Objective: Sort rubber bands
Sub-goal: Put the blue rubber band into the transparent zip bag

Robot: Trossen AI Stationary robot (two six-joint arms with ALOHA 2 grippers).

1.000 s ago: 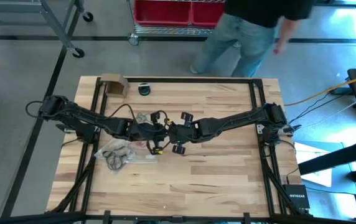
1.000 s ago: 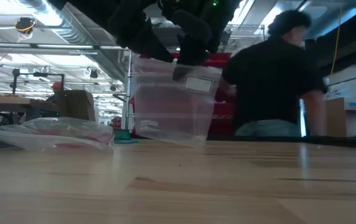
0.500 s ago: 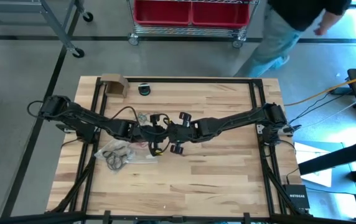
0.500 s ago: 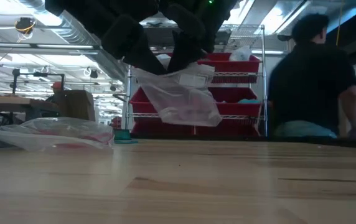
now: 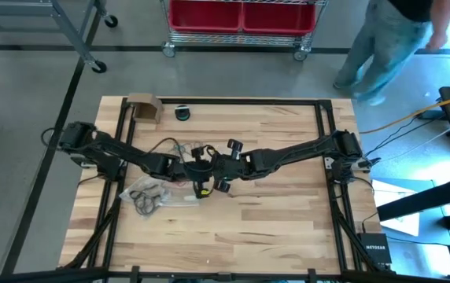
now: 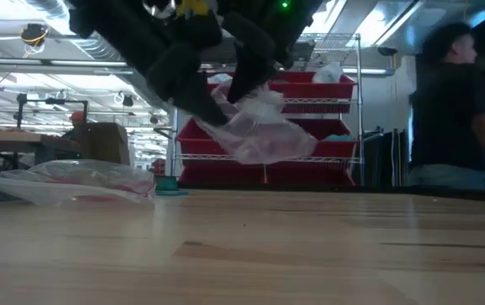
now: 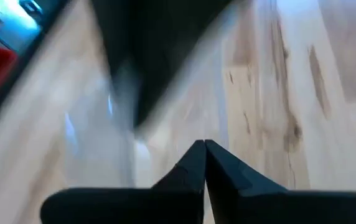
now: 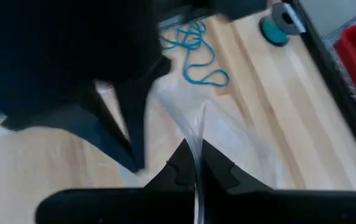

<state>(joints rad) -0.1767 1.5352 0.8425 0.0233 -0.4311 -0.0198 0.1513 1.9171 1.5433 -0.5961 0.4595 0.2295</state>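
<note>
Both arms meet over the middle of the worktop [image 5: 272,212], a little left of centre. The left pincer [image 7: 204,149] and the right pincer [image 8: 194,154] are each pressed together on an edge of the same clear plastic bag [image 6: 255,135], which hangs crumpled between them, above the wood and not touching it. Teal rubber bands [image 8: 196,53] lie loose on the worktop just beyond the pincers, toward the far edge. More rubber bands, black ones [image 5: 145,200], sit inside another clear bag [image 5: 166,196] lying flat on the left side, nearer than the arms. A cardboard box [image 5: 143,108] and a small teal spool [image 5: 182,113] stand at the far left edge. A person [image 5: 390,43] walks past on the floor beyond the far right corner.
</note>
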